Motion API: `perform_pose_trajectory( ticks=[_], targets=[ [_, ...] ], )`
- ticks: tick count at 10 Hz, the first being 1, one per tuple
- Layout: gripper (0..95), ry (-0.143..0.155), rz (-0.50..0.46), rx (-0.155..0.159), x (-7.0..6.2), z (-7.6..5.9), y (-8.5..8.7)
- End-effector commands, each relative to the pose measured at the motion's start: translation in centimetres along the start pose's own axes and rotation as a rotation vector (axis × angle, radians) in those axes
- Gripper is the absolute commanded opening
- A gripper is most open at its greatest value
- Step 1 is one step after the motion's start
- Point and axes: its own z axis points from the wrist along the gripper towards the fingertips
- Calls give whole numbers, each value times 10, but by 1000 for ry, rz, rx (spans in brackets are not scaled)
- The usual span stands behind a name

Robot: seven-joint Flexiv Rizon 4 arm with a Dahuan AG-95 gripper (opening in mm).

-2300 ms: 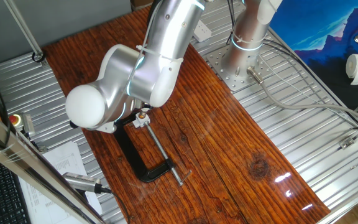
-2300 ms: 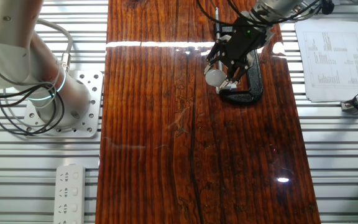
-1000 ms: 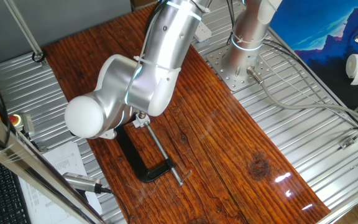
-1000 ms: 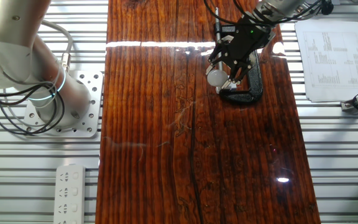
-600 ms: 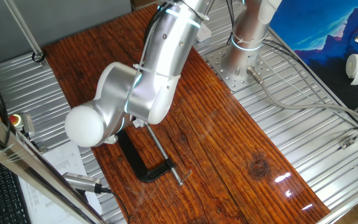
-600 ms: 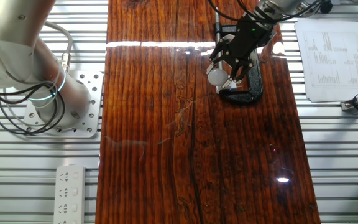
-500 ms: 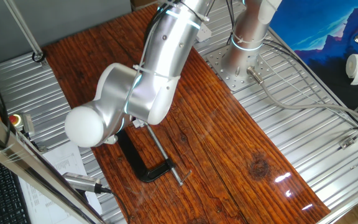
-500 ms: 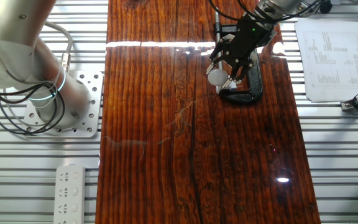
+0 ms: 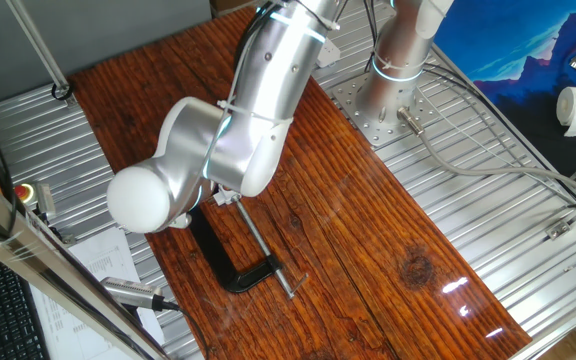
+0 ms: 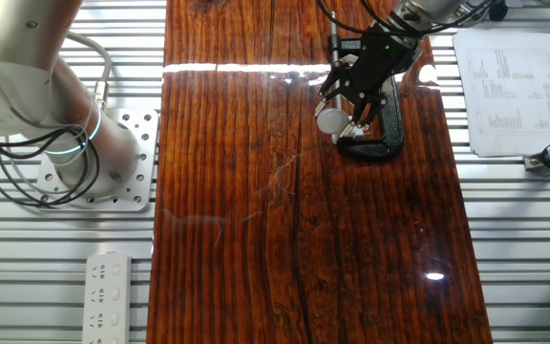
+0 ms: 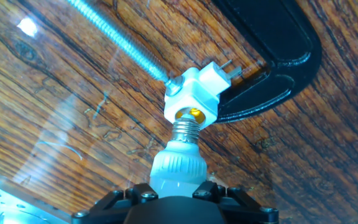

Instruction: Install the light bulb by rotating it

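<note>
Table top (image 10: 256,220): dark reddish wood, strong grain, glossy varnish, lamp glare on it. Light bulb (image 11: 178,165): frosted white, matt, with silvery ribbed metal screw base. Socket block (image 11: 194,93): smooth white plastic, orange centre. C-clamp (image 9: 230,268): black painted metal, slight sheen; threaded screw bare steel. Arm shell (image 9: 258,100): brushed silver metal, white glossy cap. Gripper (image 10: 356,91): black, matt.
</note>
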Motion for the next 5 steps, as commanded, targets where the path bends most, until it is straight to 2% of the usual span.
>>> perform_pose_trajectory(
  ticks=[1, 5],
  targets=[
    [190, 6, -2, -2, 0, 0, 0],
    [190, 24, 3, -5, -1, 0, 1]
  ],
)
